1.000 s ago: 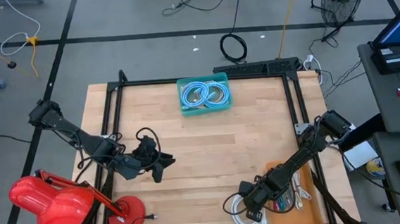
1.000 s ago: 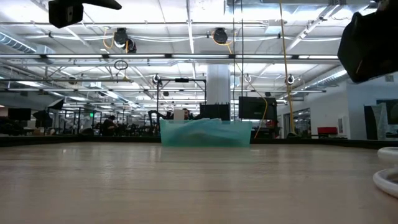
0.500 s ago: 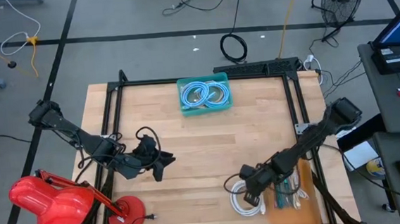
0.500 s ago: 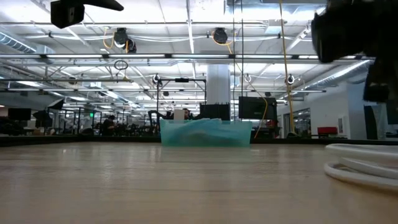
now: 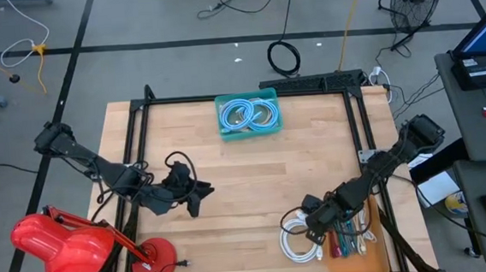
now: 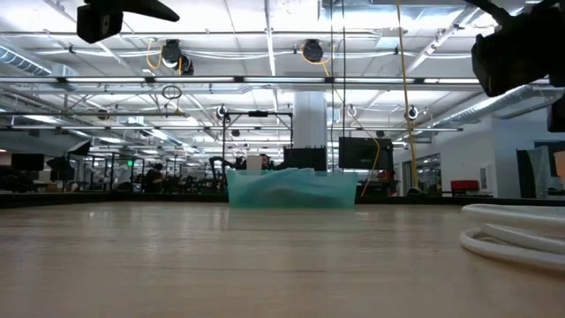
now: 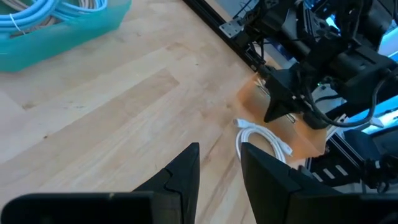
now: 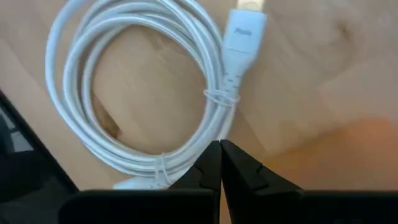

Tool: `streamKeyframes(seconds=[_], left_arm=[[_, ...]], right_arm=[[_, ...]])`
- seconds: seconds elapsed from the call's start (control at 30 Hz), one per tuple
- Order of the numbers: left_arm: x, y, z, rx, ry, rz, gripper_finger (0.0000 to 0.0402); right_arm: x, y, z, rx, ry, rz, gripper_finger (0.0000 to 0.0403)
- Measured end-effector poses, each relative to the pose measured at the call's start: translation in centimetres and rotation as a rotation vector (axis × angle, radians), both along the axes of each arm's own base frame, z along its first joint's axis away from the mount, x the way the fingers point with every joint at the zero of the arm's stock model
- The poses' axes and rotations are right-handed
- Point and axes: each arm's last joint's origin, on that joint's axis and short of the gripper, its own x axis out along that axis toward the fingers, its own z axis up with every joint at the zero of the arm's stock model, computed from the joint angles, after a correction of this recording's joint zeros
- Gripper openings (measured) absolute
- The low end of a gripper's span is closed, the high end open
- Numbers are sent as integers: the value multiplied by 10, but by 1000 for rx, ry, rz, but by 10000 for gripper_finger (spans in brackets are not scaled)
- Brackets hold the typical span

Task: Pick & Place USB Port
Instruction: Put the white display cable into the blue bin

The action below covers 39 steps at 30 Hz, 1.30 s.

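A white coiled USB cable point(image 5: 298, 242) lies flat on the wooden table near its front right, its plug point(image 8: 245, 31) resting on the wood. My right gripper point(image 5: 311, 223) hangs above the coil, shut, with nothing between its fingers point(image 8: 210, 163). In the low view the cable point(image 6: 516, 238) lies on the table while that gripper stands high above it. My left gripper point(image 5: 194, 195) waits over the table's left half. It is open and has nothing between its fingers point(image 7: 186, 168).
A teal bin point(image 5: 248, 117) holding blue cable coils stands at the table's far middle. An orange tray point(image 5: 367, 247) with more cables sits right of the white cable. A black frame point(image 5: 140, 135) runs along the table's sides. A red object point(image 5: 62, 247) stands on the front left corner.
My right gripper has risen and moved toward the table's far edge. The white cable first slid a little toward the far edge, out from under the gripper, and has lain still since.
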Motion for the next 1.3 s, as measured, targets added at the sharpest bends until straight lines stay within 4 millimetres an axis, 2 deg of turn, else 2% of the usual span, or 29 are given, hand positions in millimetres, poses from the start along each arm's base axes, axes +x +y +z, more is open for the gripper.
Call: streamKeyframes(seconds=[0.1,0.23,0.43,0.6,0.7,0.9,1.17,1.3], left_arm=[[1,2,0,0,0,10,117],[3,5,0,2,1,23,117],[3,6,0,0,1,27,117],[3,6,0,0,1,27,117],[3,6,0,-3,0,28,117],[3,6,0,-6,0,28,117],[3,6,0,-7,1,24,117],[3,6,0,-7,4,18,117]], right_arm=[[-1,-3,0,-24,9,35,0],[7,-1,2,9,-79,93,16],[12,-2,4,0,-140,179,81],[13,-6,4,-74,-196,390,140],[11,-11,2,-132,-173,434,162],[15,-19,-10,-181,-95,433,171],[25,-5,-49,-54,20,453,172],[24,-2,-52,-80,28,443,171]])
